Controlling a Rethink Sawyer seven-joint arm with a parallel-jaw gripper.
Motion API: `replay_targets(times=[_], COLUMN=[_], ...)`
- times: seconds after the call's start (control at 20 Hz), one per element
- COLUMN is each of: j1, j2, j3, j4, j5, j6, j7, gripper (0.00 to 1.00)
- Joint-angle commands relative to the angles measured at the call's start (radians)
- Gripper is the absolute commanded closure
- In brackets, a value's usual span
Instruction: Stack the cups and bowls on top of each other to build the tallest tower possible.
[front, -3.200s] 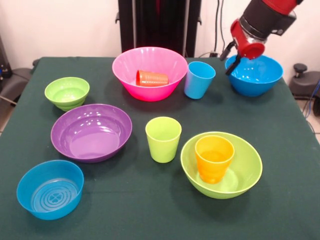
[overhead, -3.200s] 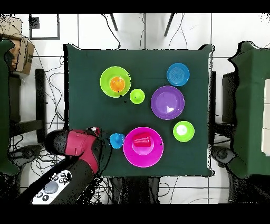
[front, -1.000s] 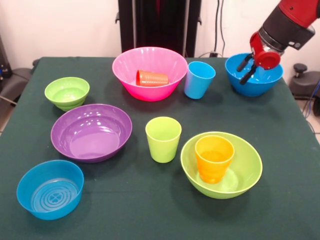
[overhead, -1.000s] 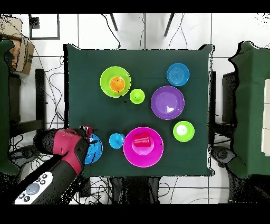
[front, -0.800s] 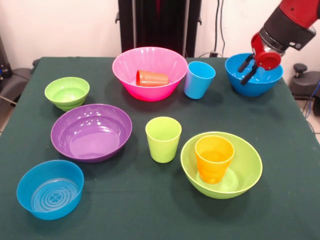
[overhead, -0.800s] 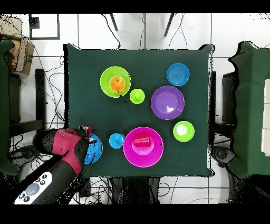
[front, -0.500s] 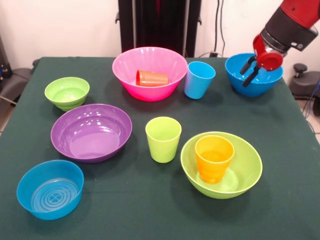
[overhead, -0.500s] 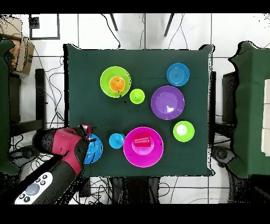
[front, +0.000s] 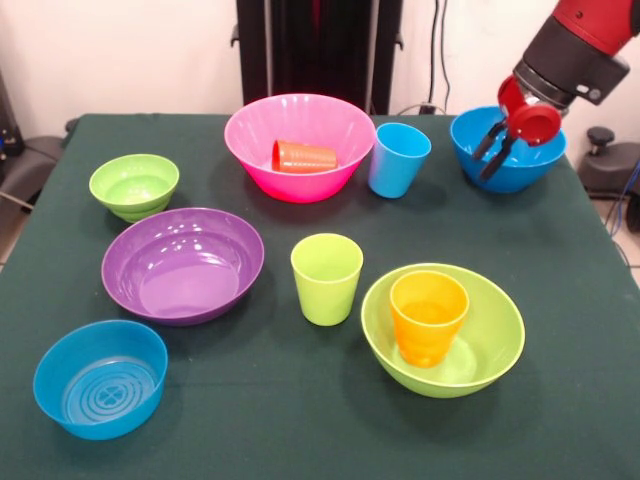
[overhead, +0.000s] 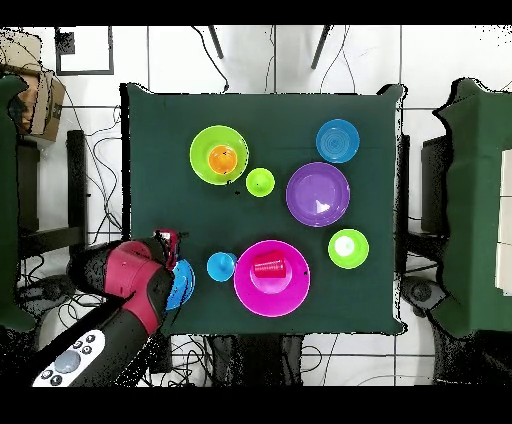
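My gripper (front: 481, 167) is open and empty, with its fingers hanging just in front of the large blue bowl (front: 525, 172) at the far right. In the overhead view the gripper (overhead: 168, 241) and arm cover most of that bowl (overhead: 185, 283). The orange cup (front: 428, 316) stands upright inside the large lime green bowl (front: 492, 345) at the near right. The red cup (front: 305, 157) lies on its side in the large pink bowl (front: 300, 118). The light blue cup (front: 398, 160) and the lime green cup (front: 326, 278) stand upright on the table.
The large purple bowl (front: 182, 263) sits left of centre. The small lime green bowl (front: 134, 185) is behind it. The small blue bowl with a ringed base (front: 100, 378) is at the near left corner. Everything rests on a dark green cloth (front: 300, 420).
The gripper has shifted slightly toward the near side of the large blue bowl and stays open. No cup or bowl has moved.
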Motion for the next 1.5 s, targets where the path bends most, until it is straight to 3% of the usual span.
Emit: replay_targets(times=[0.05, 0.4, 0.95, 1.5], j1=[-0.029, -0.028, 0.006, 0.020], j2=[-0.010, -0.019, -0.026, -0.022], j3=[0.210, 0.241, 0.100, 0.065], j4=[0.093, 0.119, 0.000, -0.020], j5=[0.037, 0.050, -0.031, -0.032], j6=[-0.138, -0.156, 0.163, 0.263], j7=[0.144, 0.156, 0.189, 0.199], gripper=[0.00, 0.00, 0.00, 0.00])
